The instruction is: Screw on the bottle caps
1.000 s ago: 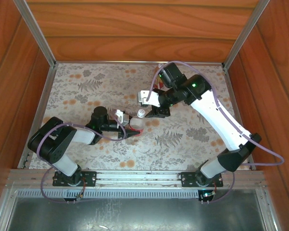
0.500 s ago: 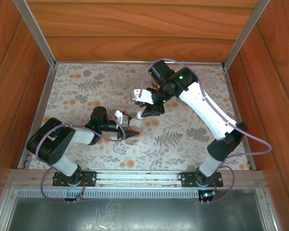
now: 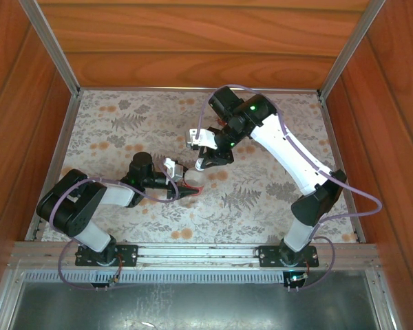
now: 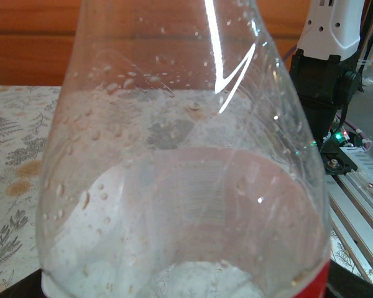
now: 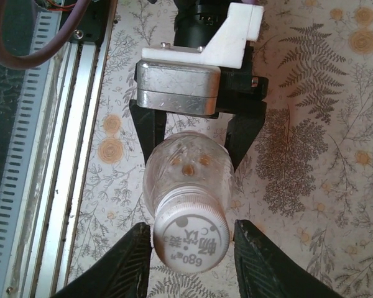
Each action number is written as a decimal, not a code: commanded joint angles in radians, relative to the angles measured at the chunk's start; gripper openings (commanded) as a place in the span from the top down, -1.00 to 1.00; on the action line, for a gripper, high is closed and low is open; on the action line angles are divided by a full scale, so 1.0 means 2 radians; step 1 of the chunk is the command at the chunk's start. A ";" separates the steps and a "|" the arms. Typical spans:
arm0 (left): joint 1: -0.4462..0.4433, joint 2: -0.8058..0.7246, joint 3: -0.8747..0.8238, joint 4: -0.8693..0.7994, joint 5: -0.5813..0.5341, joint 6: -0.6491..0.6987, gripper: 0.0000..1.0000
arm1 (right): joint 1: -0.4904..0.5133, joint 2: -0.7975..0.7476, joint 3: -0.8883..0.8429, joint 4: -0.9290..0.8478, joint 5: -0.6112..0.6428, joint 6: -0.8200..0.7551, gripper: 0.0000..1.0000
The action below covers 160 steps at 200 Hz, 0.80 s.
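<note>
A clear bottle (image 5: 186, 171) with a red-and-white label (image 4: 317, 280) stands upright, and my left gripper (image 3: 184, 184) is shut on its body; its black fingers (image 5: 150, 133) press both sides. A whitish ribbed bottle cap (image 5: 189, 239) with grey print sits on the neck. My right gripper (image 5: 193, 261) hangs over it from above, also seen at right gripper (image 3: 205, 163). Its jaws flank the cap closely: the left finger (image 5: 127, 264) touches the rim, while a thin gap shows at the other. Seen through the left wrist camera, the bottle wall (image 4: 186, 155) is wet with droplets.
A floral cloth (image 3: 124, 124) covers the table, boxed in by wooden walls (image 3: 193, 48). An aluminium rail (image 5: 43, 124) runs along the near edge by the arm bases. The right arm's base (image 4: 326, 81) stands well away from the bottle.
My right arm swung left and came down over the bottle's top, and its jaws narrowed around the cap. The left gripper and the bottle stayed put.
</note>
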 commanded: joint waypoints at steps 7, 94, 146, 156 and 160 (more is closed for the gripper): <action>0.004 -0.006 -0.010 -0.031 0.007 0.014 -0.21 | -0.003 0.009 0.012 -0.021 -0.016 -0.015 0.24; 0.004 -0.021 -0.006 -0.038 -0.005 0.014 -0.21 | -0.003 0.003 -0.005 -0.001 0.003 0.042 0.42; 0.002 -0.025 0.005 -0.038 -0.035 0.014 -0.21 | 0.002 -0.015 -0.037 0.027 0.027 0.124 0.34; 0.002 -0.026 0.008 -0.038 -0.048 0.014 -0.21 | 0.003 -0.016 -0.038 0.033 0.038 0.160 0.34; 0.002 -0.027 0.008 -0.038 -0.052 0.015 -0.21 | 0.003 -0.016 -0.038 0.034 0.039 0.173 0.34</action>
